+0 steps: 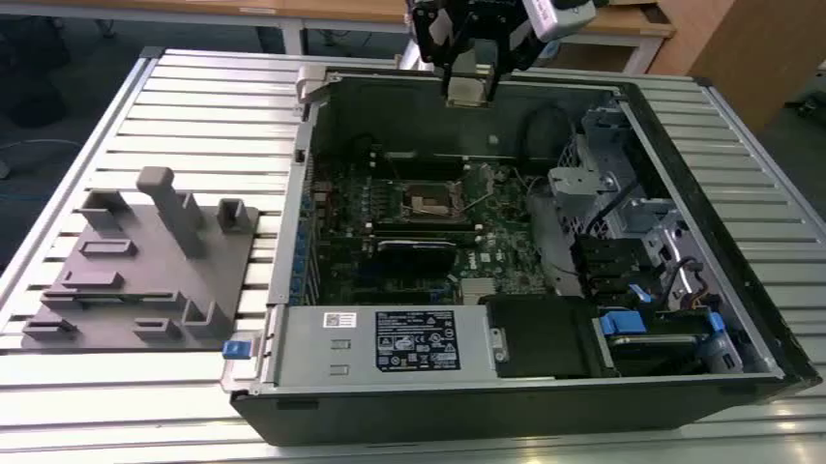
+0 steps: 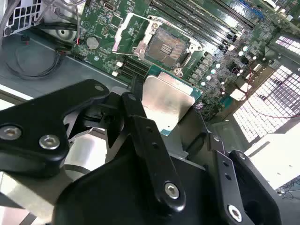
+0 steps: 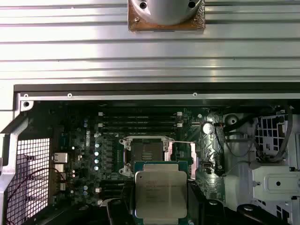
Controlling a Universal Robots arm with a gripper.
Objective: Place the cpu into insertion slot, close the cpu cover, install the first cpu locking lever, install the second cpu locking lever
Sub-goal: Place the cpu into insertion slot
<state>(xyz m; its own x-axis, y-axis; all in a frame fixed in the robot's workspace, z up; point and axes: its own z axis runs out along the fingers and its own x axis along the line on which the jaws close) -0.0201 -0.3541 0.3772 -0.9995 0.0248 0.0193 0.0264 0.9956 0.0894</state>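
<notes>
In the exterior view, an open computer case (image 1: 722, 319) lies on a slatted metal table (image 1: 193, 116). The gripper (image 1: 469, 82) hangs at the top centre of the frame, over the case's far wall. Its fingers are clamped on the cpu (image 1: 467, 94), a pale flat chip held clear of the board. The socket (image 1: 430, 200) sits in the middle of the green board (image 1: 497, 227), well apart from the chip and uncovered. A power supply box (image 1: 387, 340) with a white label fills the case's near edge. A grey plastic fixture (image 1: 142, 261) rests on the table at the exterior view's left.

In the second wrist view, the black fingers (image 2: 145, 136) of the gripper (image 2: 168, 110) grip the cpu (image 2: 168, 103) by two opposite edges, its silvery face showing. Beyond it lies the socket (image 2: 164, 44), its dark centre bare. The cover (image 2: 129, 33) is swung open on the side toward the round battery (image 2: 92, 43).

In the first wrist view, the cpu (image 3: 161, 194) sits between the fingers (image 3: 119, 208) of the gripper (image 3: 161, 206), its metal face toward the camera. The socket (image 3: 145, 152) lies bare just beyond the chip. The cover (image 3: 180, 153) stands raised beside it.
</notes>
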